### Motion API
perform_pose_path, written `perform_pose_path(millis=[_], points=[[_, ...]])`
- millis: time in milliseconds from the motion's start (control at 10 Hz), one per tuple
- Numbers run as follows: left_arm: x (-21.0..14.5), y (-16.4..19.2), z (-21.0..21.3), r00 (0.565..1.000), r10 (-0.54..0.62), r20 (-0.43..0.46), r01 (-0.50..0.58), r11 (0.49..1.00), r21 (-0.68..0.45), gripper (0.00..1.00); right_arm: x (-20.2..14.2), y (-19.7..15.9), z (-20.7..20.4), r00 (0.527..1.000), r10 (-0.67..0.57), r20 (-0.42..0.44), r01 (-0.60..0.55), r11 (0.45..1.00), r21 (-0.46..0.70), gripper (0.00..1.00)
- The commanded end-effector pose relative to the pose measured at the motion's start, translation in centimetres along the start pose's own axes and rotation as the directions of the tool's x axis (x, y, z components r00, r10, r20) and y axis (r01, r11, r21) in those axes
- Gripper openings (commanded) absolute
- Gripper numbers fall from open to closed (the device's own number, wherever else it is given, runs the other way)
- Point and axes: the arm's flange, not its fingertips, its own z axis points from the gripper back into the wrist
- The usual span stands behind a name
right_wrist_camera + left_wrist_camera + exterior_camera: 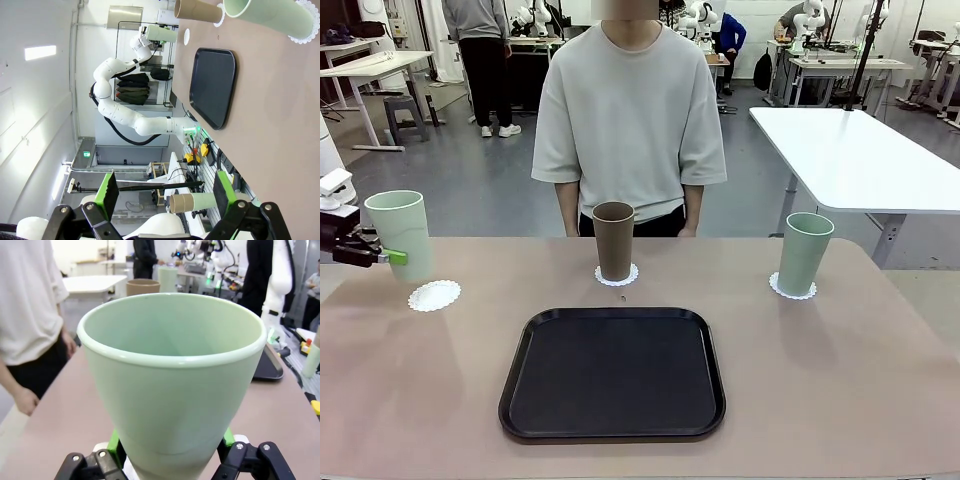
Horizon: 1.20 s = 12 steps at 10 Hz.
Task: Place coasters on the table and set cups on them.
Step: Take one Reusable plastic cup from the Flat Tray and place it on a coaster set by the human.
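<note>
Three white round paper coasters with scalloped lacy edges lie on the wide beige-tan matte table (840, 380). The left coaster (434, 295) is bare. The middle coaster (617, 276) carries the tall tapered brown matte cup (613, 240), standing upright just in front of the person in a pale grey T-shirt (628, 115) at the far side. The right coaster (792, 290) carries an upright pale mint green tapered cup (804, 252).

A second pale mint green cup (399, 235) is held above the table at the far left, just beyond and slightly left of the bare coaster, its base clear of the paper. The left gripper (390, 257) is clamped on this cup low on its body; in the left wrist view the green pads (114, 445) press against both sides of the cup (172, 385) near its base, mouth towards the camera.

A black rounded-square plastic tray (612, 372) sits on the near middle of the table, with nothing on it, close to the brown cup's coaster but apart from it.

The right gripper (162, 192) shows in its own wrist view with jaws spread wide and nothing between them, off the table's right side.
</note>
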Motion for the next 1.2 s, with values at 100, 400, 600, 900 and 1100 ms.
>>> perform_pose_path(millis=[100, 400, 600, 900, 1100], points=[[0.0, 0.0, 0.0, 1.0, 0.0, 0.0, 0.0, 1.0, 0.0, 0.84, 0.14, 0.21, -0.07, 1.0, -0.005, 0.007, 0.005, 1.0, 0.006, 1.0], [0.0, 0.0, 0.0, 1.0, 0.0, 0.0, 0.0, 1.0, 0.0, 0.84, 0.14, 0.21, -0.07, 1.0, -0.005, 0.007, 0.005, 1.0, 0.006, 1.0], [0.0, 0.0, 0.0, 1.0, 0.0, 0.0, 0.0, 1.0, 0.0, 0.84, 0.14, 0.21, -0.07, 1.0, -0.005, 0.007, 0.005, 1.0, 0.006, 1.0], [0.0, 0.0, 0.0, 1.0, 0.0, 0.0, 0.0, 1.0, 0.0, 0.84, 0.14, 0.21, -0.07, 1.0, -0.005, 0.007, 0.005, 1.0, 0.006, 1.0], [0.0, 0.0, 0.0, 1.0, 0.0, 0.0, 0.0, 1.0, 0.0, 0.84, 0.14, 0.21, -0.07, 1.0, -0.005, 0.007, 0.005, 1.0, 0.006, 1.0]])
